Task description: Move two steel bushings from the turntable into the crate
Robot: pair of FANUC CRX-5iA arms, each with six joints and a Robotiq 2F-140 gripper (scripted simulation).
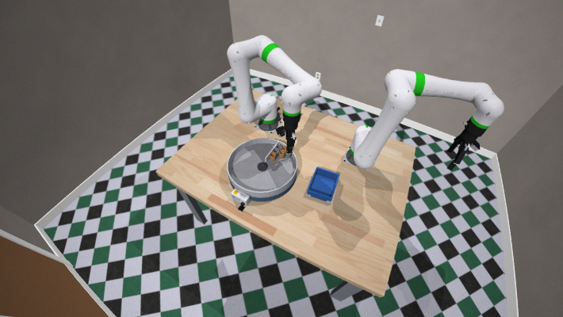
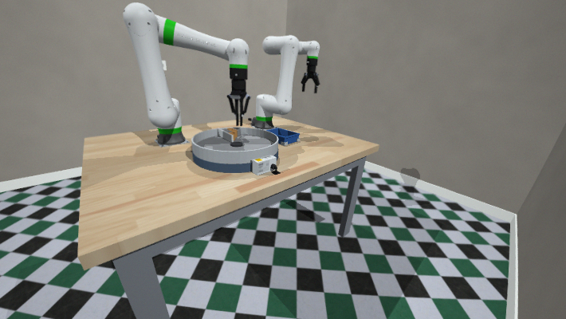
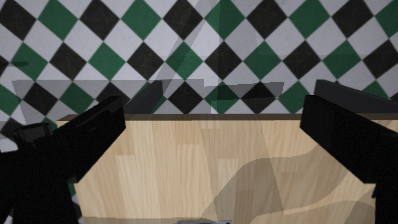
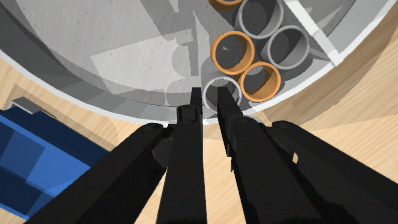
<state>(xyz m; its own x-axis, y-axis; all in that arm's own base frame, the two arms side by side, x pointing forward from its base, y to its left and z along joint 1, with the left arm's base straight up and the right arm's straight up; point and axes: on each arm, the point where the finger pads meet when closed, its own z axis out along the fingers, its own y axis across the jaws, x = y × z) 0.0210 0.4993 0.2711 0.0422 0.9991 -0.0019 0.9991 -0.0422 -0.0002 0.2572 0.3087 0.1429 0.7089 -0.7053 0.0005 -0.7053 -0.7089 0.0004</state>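
The turntable [image 1: 268, 189] [image 2: 223, 153] [image 4: 75, 30] holds three steel bushings [image 4: 237, 85] [image 4: 241, 17] [image 4: 269, 50] and several bronze bushings [image 4: 213, 54] [image 4: 278, 82], clustered beside its divider. My right gripper [image 1: 290, 152] [image 2: 239, 124] [image 4: 209, 102] is nearly shut, a narrow gap between its fingers, with nothing held. It points down over the near wall of the steel bushing by the rim. The blue crate [image 1: 319, 195] [image 2: 292, 137] [image 4: 65, 135] stands level within its corner guides and looks empty. My left gripper [image 1: 451, 159] [image 2: 309, 92] [image 3: 212, 112] is wide open, empty and high, far from the turntable.
The straight divider [image 1: 273, 150] [image 4: 312, 32] runs from near the turntable's hub to its rim. A white control box [image 1: 240, 196] [image 2: 263, 165] sits at the turntable's outer side. The left arm's base stands behind the crate. The raised turntable rim lies between the bushings and the crate.
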